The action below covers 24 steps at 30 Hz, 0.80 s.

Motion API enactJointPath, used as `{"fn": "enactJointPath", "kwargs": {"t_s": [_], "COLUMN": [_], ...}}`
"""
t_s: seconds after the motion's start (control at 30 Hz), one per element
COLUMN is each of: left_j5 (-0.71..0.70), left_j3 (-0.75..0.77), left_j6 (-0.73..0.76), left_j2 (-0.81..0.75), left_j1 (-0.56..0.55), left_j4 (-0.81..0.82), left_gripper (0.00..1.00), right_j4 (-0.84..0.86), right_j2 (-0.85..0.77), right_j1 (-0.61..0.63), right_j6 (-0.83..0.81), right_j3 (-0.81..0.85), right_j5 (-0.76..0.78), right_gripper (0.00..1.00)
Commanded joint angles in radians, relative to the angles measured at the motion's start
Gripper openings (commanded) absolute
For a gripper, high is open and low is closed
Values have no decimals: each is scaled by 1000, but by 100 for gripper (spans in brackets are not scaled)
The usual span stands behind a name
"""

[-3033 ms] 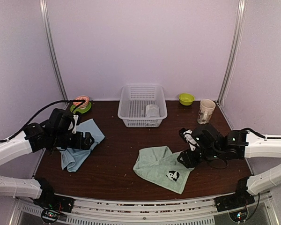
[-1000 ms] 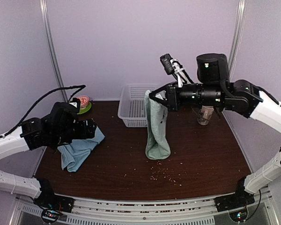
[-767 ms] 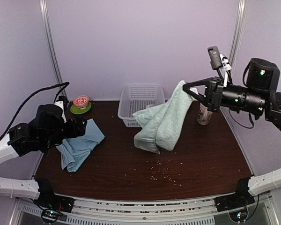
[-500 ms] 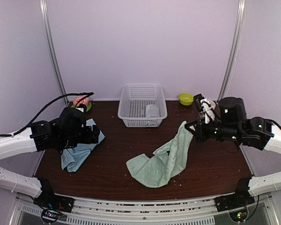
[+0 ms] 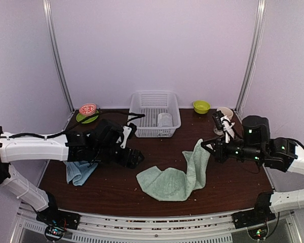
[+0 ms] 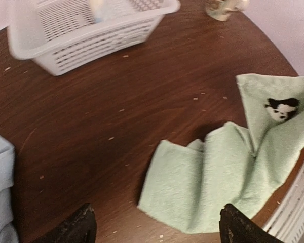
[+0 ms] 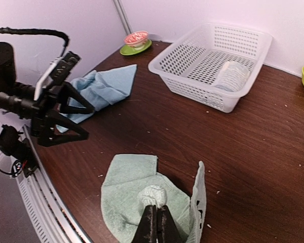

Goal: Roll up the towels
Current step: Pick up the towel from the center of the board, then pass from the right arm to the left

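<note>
The pale green towel (image 5: 164, 183) lies crumpled near the table's front, its right corner lifted. My right gripper (image 5: 206, 147) is shut on that pinched corner (image 7: 154, 194), its fingertips (image 7: 156, 210) pressed together. The panda patch (image 6: 279, 108) shows on the raised flap. My left gripper (image 5: 135, 157) hovers open just left of this towel, with its fingers (image 6: 79, 228) apart above the bare table and nothing between them. The light blue towel (image 5: 80, 171) lies bunched at the left. A small greyish-white towel (image 5: 164, 119) sits rolled inside the basket.
A white lattice basket (image 5: 142, 109) stands at the back centre. A red bowl on a green plate (image 5: 87, 111) sits back left. A green bowl (image 5: 201, 106) and a mug (image 5: 225, 115) sit back right. Crumbs dot the dark table (image 5: 116, 195).
My right gripper has brought the green towel down from high in the air until most of it rests on the table. My left arm has reached right, from the blue towel toward the green one.
</note>
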Motion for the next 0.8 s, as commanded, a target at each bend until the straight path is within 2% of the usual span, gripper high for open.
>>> {"fn": "enactJointPath", "kwargs": {"t_s": [0.0,0.13,0.33,0.57,0.77], "left_j5": [219,300,331,421,491], "left_j3": [99,140,171,189,158], "left_j6": [104,145,177,222,364], "left_j2": [62,89,133,198,218], "left_j1": [-46,-69,-70,-69,-66], "left_j4": [210,282,310,386,461], "left_gripper": [86,86,86,86,90], "right_j4": [146,214,213,178,147], "right_j2": [-107,-165,-201,-216,-213], "right_j1": [-3,-4,-4,-4,-4], "right_j6": [-25,-27,-35,-44,-62], "right_j3": [-51,-74,-70,-54,-46], "right_j5": [-193,-348,-460,-508,-527], "right_gripper": [0,0,0,0,0]}}
